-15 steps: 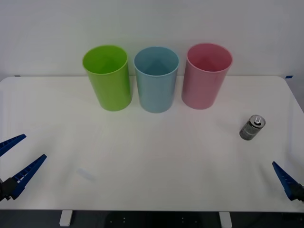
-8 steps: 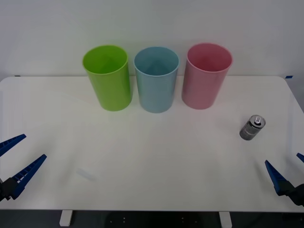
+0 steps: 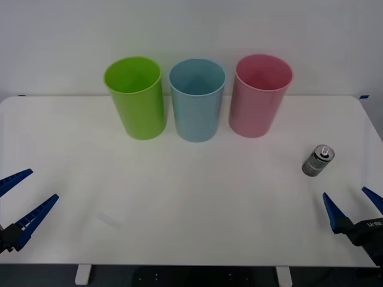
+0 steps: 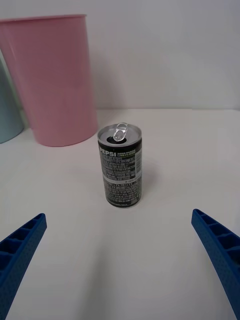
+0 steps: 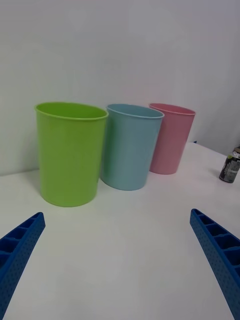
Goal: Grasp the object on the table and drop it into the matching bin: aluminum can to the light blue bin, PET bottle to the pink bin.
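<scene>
The aluminum can (image 3: 317, 160), small and dark grey with a silver top and pull tab, stands upright on the right side of the white table (image 3: 191, 191). My right gripper (image 3: 351, 208) is open at the table's front right, just short of the can (image 4: 120, 167), which sits centred ahead of its fingers. The light blue bin (image 3: 197, 101) is the middle one of three at the back, and the pink bin (image 3: 258, 98) stands to its right. At the front left edge my left gripper (image 3: 24, 199) hangs open and holds nothing.
A lime green bin (image 3: 136, 98) stands left of the light blue one. The three bins stand close together in a row near the table's far edge. Wide bare tabletop lies between the bins and both grippers.
My right gripper has come in from the right edge toward the can, so both its fingers now show. The left gripper, the can and the bins have not moved.
</scene>
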Available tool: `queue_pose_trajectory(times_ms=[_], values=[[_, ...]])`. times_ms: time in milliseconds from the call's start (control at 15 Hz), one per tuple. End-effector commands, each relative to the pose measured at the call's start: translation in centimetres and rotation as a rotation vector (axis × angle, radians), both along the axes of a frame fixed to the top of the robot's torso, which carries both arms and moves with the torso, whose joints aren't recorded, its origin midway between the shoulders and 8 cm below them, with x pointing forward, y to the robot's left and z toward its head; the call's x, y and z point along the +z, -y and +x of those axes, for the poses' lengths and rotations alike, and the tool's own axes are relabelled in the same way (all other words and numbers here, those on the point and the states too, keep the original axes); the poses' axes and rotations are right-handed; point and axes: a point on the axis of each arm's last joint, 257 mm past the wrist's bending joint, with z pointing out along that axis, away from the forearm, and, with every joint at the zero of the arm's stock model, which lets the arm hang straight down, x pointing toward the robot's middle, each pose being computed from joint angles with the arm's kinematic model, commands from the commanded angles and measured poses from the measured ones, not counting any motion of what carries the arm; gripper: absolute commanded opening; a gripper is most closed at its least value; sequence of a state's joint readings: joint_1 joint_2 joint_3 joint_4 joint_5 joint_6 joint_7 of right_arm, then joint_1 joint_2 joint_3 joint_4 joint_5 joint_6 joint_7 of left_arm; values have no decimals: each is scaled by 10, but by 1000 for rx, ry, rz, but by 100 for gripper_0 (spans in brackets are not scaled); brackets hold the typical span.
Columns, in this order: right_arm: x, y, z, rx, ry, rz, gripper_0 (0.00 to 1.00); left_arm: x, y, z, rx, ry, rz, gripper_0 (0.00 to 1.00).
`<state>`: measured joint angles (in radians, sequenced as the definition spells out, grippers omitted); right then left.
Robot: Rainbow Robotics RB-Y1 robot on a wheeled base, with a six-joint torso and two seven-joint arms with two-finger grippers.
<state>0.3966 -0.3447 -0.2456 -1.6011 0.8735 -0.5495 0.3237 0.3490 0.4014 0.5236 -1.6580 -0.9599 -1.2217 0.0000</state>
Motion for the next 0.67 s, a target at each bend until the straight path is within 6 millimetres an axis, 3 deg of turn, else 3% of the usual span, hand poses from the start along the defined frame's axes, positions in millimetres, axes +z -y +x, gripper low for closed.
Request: queue_pose_trajectory(times_ms=[67,667], values=[[-5,-1,15,-6,6,2,100,0,0,0,0,0,0,100],[-20,-1,67,-48,1,-15,100,0,0,0,0,0,0,100]])
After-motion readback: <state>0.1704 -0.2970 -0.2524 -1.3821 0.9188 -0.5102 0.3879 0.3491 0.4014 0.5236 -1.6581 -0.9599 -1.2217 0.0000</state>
